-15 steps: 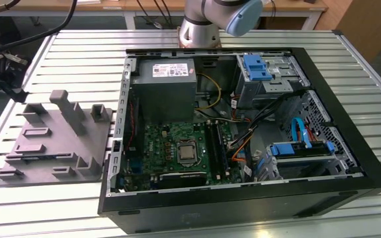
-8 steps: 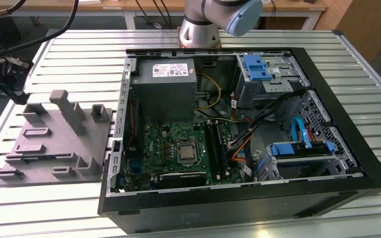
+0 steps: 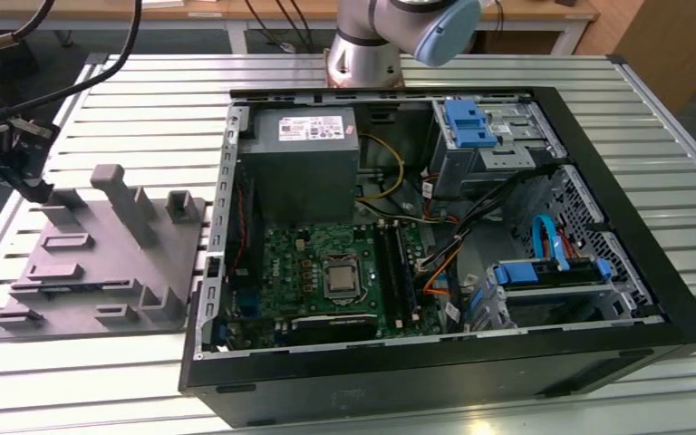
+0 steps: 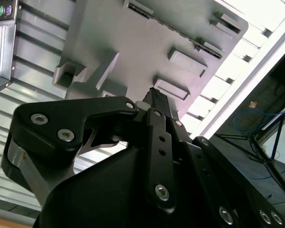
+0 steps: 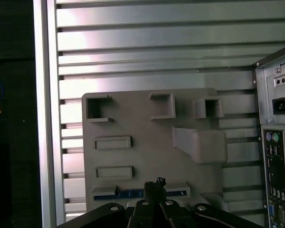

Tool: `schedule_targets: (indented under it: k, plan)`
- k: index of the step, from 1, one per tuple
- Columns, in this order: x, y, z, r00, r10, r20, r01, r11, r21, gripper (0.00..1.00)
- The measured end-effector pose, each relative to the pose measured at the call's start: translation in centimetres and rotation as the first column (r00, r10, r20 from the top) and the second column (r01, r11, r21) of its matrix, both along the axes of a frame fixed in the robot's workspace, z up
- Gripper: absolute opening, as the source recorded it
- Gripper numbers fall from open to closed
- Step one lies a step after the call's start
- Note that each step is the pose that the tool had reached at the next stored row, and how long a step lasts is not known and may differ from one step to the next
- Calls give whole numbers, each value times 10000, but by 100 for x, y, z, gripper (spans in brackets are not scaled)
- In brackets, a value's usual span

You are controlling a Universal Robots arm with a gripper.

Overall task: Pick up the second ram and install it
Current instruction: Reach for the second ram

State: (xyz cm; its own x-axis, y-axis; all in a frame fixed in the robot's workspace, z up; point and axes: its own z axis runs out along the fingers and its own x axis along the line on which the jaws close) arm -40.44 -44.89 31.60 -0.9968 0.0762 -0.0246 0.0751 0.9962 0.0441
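Slatted metal table (image 3: 469,72), ribs running side to side | grey plastic tray (image 3: 106,272) sits flat on the slats, exterior view's left | open black computer case (image 3: 445,385) lies right beside it | arm base (image 3: 366,59) planted behind the case

Robotics lab or workshop. Slatted aluminium desk (image 3: 638,82) carries an opened computer case (image 3: 384,391), a grey fixture tray (image 3: 104,265) and the robot arm's base (image 3: 366,56). Wooden desks (image 3: 278,11) with trailing cables stand on the far side.
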Motion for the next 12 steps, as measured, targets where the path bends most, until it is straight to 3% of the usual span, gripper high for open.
schedule_targets:
  k: [12]
  plan:
    - [-14,-105,-172,10000,0,-1,0,10000,-67,10]
